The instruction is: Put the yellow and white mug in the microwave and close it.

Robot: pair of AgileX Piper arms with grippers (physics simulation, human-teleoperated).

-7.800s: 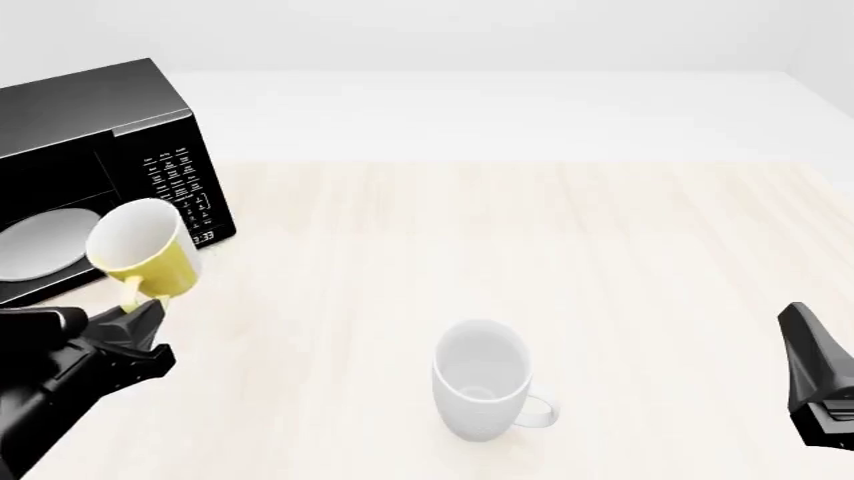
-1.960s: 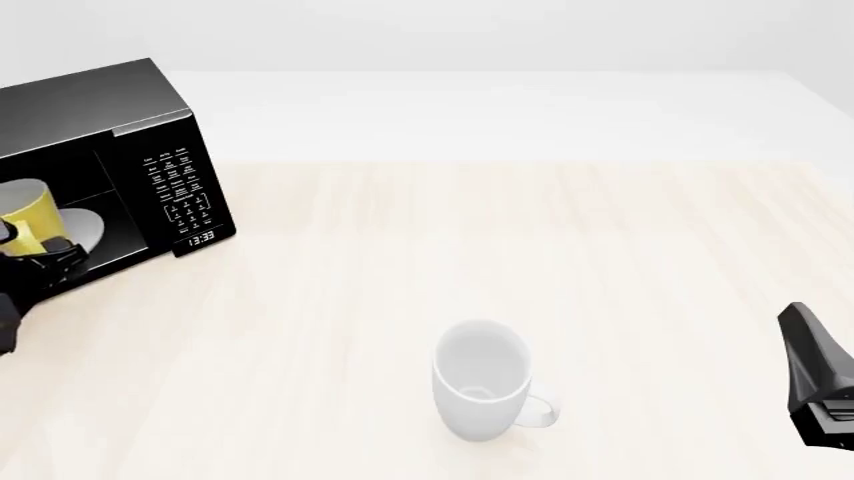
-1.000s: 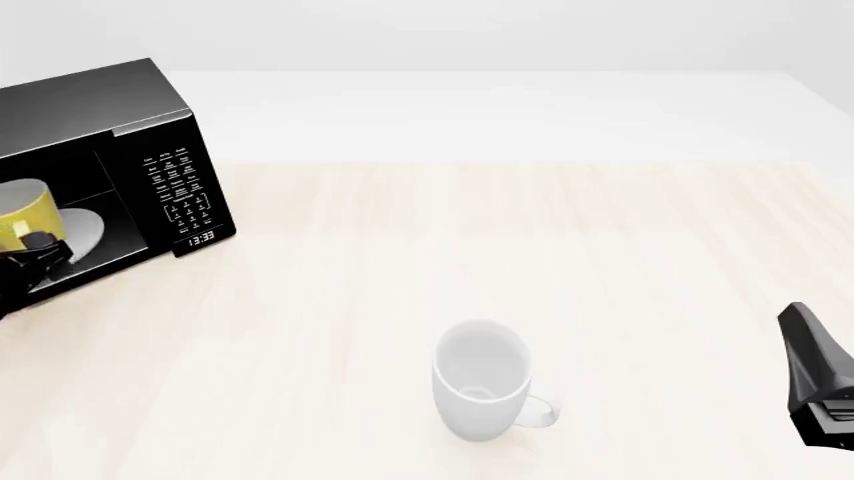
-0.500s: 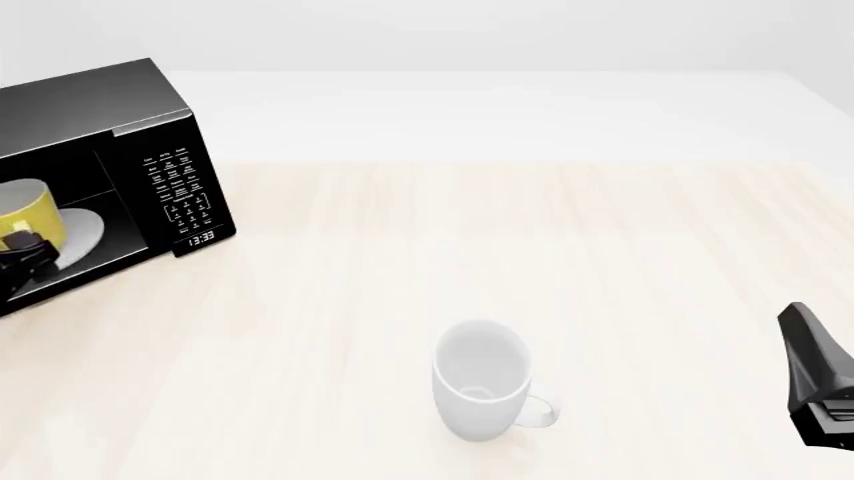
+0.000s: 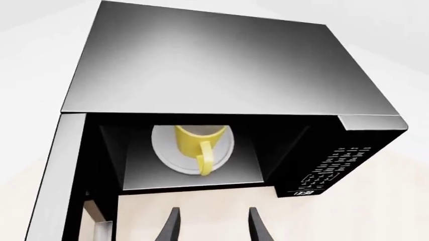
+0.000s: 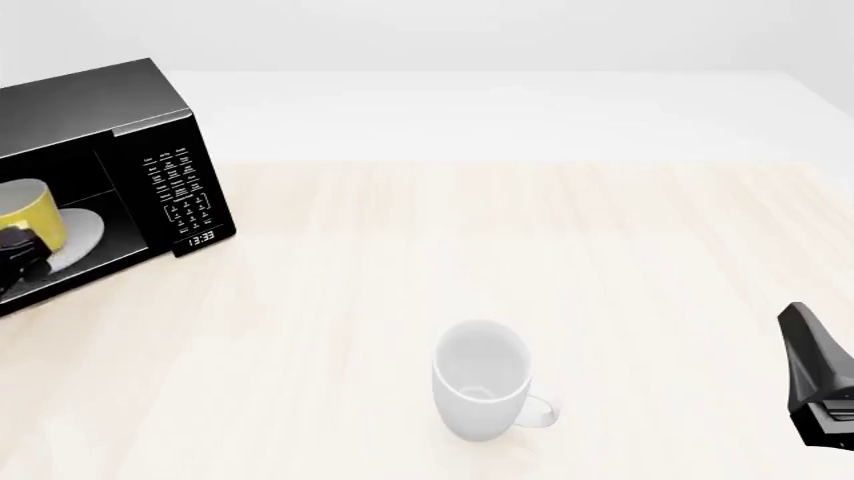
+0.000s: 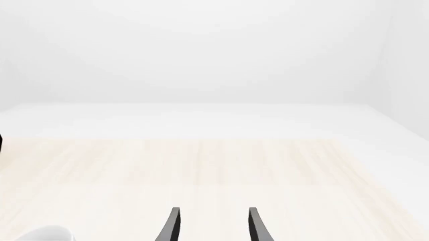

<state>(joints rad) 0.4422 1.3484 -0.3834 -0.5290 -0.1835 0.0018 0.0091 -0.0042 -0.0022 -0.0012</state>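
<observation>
Withdrawn since the earlier frames: left gripper (image 5: 209,228), which carried the mug (image 5: 196,144) into the microwave (image 5: 221,70) and now sits outside the cavity mouth, fingers parted, nothing between them. In the front view only a dark tip of it shows at the left edge (image 6: 19,262), lower and farther out than half a second ago.

Mug: yellow outside, upright on the turntable (image 5: 166,155) inside the cavity, handle facing the opening. Front view: at the far left edge (image 6: 30,212), partly cut off by the frame, free of the gripper.

Microwave: black box, upper left of the front view (image 6: 94,120). Keypad panel (image 6: 180,190) with white lettering and clock digits on its right face. Door (image 5: 67,175) swung open, seen edge-on at the left of the left wrist view.

White mug (image 6: 481,392): larger, upright on the table (image 6: 534,250), lower centre of the front view, handle toward lower right, well apart from the microwave. A sliver of it shows in the lower left corner of the right wrist view (image 7: 47,234).

Right gripper (image 7: 211,226): fingers apart, empty, above bare table. Its dark body shows at the lower right edge of the front view (image 6: 817,385).
</observation>
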